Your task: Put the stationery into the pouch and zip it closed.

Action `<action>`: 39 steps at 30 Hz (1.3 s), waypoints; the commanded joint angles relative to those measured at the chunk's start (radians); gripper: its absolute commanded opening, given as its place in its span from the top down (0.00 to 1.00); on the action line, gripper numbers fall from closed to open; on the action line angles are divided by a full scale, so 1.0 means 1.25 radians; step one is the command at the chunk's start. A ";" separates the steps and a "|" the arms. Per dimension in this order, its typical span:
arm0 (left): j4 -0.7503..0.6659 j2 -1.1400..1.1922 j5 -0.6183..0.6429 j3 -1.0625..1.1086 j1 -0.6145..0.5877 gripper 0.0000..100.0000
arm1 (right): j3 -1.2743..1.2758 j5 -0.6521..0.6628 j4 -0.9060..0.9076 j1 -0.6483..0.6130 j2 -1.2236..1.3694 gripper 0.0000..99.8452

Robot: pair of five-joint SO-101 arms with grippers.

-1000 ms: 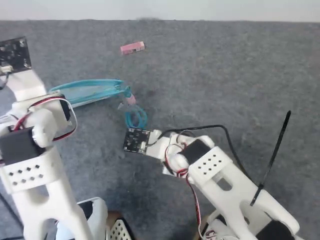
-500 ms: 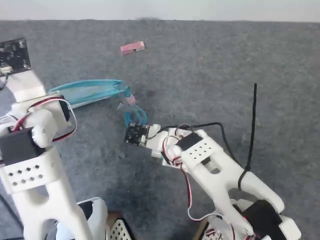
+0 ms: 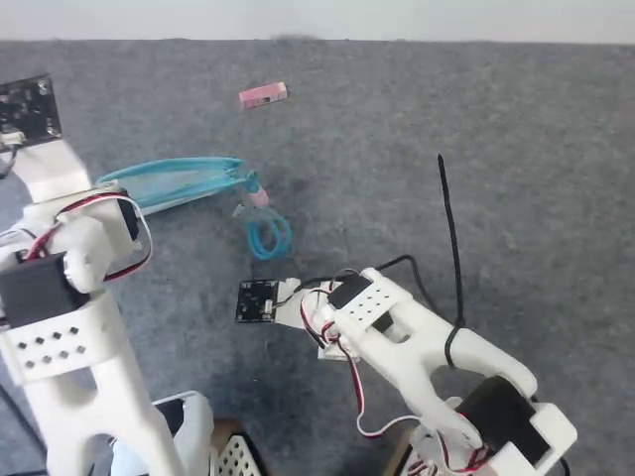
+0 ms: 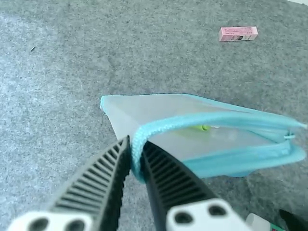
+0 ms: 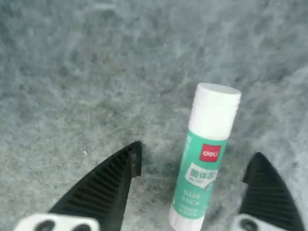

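Observation:
A translucent pouch with a turquoise zipper (image 4: pixel 202 130) lies open on the grey carpet, seen from above as the pouch (image 3: pixel 174 183). My left gripper (image 4: pixel 136 163) is shut on the zipper edge at one end of the pouch. Something green shows inside it. A white and green glue stick (image 5: pixel 204 159) lies flat on the carpet. My right gripper (image 5: pixel 195 154) is open just above it, one finger on each side. A pink eraser (image 3: pixel 262 95) lies farther back, also visible as the eraser (image 4: pixel 238 33).
A turquoise cord loop (image 3: pixel 268 236) trails from the pouch's zipper end, between the pouch and the right arm (image 3: pixel 397 327). A black cable tie (image 3: pixel 451 238) sticks up from that arm. The left arm (image 3: pixel 69 288) fills the left side.
The right arm has lowered toward the carpet, and its cable tie has swept left. The left arm and the pouch have stayed still.

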 commanded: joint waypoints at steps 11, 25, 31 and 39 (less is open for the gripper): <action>-0.006 -0.005 -0.005 -0.006 -0.004 0.99 | -0.071 0.001 0.025 0.008 -0.031 1.00; -0.007 -0.005 -0.005 -0.006 -0.004 0.99 | -0.129 -0.405 -0.175 0.133 -0.608 0.99; -0.006 -0.005 -0.005 -0.006 -0.004 0.99 | -0.081 -0.632 -0.671 0.084 -0.565 0.99; -0.005 -0.005 -0.005 -0.006 -0.004 0.99 | -0.237 -0.485 -0.832 -0.082 -0.285 0.99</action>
